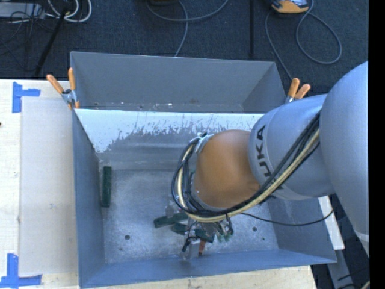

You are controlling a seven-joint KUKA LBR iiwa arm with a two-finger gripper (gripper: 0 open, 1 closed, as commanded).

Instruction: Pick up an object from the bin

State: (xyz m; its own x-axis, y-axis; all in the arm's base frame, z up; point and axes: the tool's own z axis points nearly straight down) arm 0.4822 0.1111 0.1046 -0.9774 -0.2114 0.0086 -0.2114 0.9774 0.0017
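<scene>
Reaching low near the front wall of the bin (pixel 132 270), the gripper (pixel 207 238) sits over a small heap (pixel 187 232): 1 dark green piece (pixel 165 221), reddish bits (pixel 197 245). Whether it grips any I cannot tell. Tangled bits could slip out or 2 lift together. Farther back-left lies 1 green bar (pixel 106 185)

Arm (pixel 313 143) from right, orange wrist (pixel 222 170) pointing down
</scene>
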